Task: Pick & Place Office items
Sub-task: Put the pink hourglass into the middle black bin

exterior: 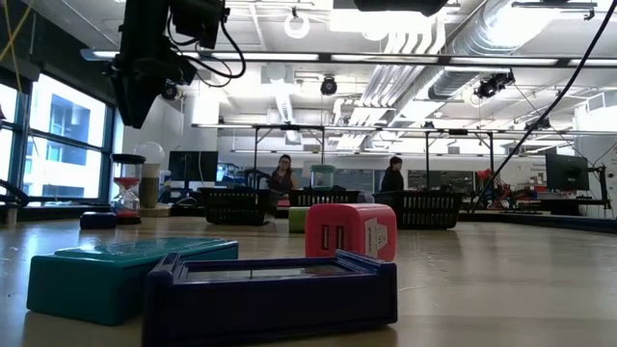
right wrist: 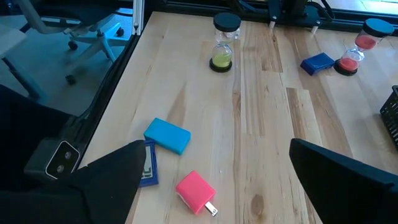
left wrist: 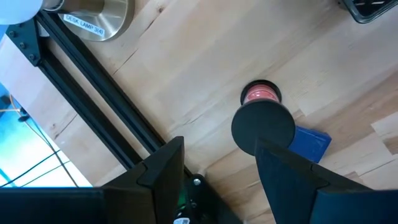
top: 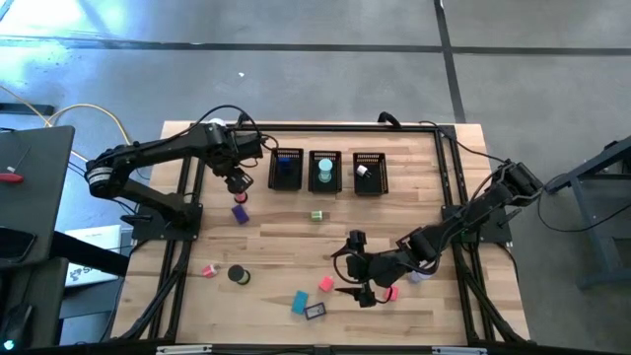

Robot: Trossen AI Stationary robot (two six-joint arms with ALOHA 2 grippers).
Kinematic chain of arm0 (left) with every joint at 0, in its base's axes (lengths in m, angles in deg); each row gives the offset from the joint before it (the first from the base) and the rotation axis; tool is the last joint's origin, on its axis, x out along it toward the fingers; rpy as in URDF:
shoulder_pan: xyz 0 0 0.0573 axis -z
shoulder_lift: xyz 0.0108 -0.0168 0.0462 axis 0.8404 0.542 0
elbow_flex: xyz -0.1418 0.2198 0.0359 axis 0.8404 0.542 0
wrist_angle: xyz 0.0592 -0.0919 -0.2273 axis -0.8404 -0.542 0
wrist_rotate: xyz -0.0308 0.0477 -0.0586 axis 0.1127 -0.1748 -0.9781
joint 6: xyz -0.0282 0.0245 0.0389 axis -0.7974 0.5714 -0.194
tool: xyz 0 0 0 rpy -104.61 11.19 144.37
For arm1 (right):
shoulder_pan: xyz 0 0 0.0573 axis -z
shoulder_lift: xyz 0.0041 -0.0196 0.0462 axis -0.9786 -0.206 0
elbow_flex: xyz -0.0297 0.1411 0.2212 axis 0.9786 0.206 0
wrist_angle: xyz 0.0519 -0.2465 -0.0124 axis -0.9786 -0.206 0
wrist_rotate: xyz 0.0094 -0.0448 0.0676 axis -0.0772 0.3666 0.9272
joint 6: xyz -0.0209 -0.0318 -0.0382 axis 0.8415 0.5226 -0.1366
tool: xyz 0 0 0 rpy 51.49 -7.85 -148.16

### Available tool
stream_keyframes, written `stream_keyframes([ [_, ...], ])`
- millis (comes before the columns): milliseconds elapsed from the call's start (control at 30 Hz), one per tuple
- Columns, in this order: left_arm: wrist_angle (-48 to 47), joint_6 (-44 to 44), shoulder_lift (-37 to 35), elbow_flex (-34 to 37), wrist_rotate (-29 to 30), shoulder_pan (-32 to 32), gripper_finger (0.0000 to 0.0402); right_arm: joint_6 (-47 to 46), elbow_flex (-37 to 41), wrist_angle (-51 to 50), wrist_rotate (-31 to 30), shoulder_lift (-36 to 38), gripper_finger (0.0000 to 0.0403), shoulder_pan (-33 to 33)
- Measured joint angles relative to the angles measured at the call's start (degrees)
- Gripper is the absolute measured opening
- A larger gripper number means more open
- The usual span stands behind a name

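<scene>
A pink-sand hourglass (left wrist: 262, 118) with black caps stands upright on its base at the far left, next to a blue block (left wrist: 313, 142). My left gripper (left wrist: 217, 149) hangs open above it, pointing down, clear of its top cap (exterior: 127, 158). My right gripper (right wrist: 214, 186) stands wide open near the front middle, slanting down toward a pink charger (right wrist: 194, 191), a teal block (right wrist: 168, 135) and a dark blue flat frame (right wrist: 147, 165). A green-sand hourglass (right wrist: 222, 42) stands farther left. A small green piece (top: 316, 215) lies mid-table.
Three black mesh bins (top: 286, 170) (top: 325, 170) (top: 369, 173) line the far edge. A white ball lamp on a metal base (left wrist: 93, 18) stands at the far left corner. Black frame rails (left wrist: 93, 93) run along the table's sides. A small pink piece (top: 209, 269) lies front left, another (top: 391, 293) by my right arm.
</scene>
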State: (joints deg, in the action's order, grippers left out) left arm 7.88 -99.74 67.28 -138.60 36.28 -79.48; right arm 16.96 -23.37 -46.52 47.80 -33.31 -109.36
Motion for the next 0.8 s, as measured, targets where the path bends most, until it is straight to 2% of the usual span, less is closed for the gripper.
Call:
stream_keyframes([
  [633,0.22,0.35,0.02,1.15,0.37,3.13,0.0191,-1.06,-0.01,-0.12,0.23,0.0,0.0387,-0.04],
  [800,0.24,-0.45,0.02,2.96,2.5,3.13,0.0227,-1.29,0.01,-0.28,0.24,0.0,0.0387,-0.18],
])
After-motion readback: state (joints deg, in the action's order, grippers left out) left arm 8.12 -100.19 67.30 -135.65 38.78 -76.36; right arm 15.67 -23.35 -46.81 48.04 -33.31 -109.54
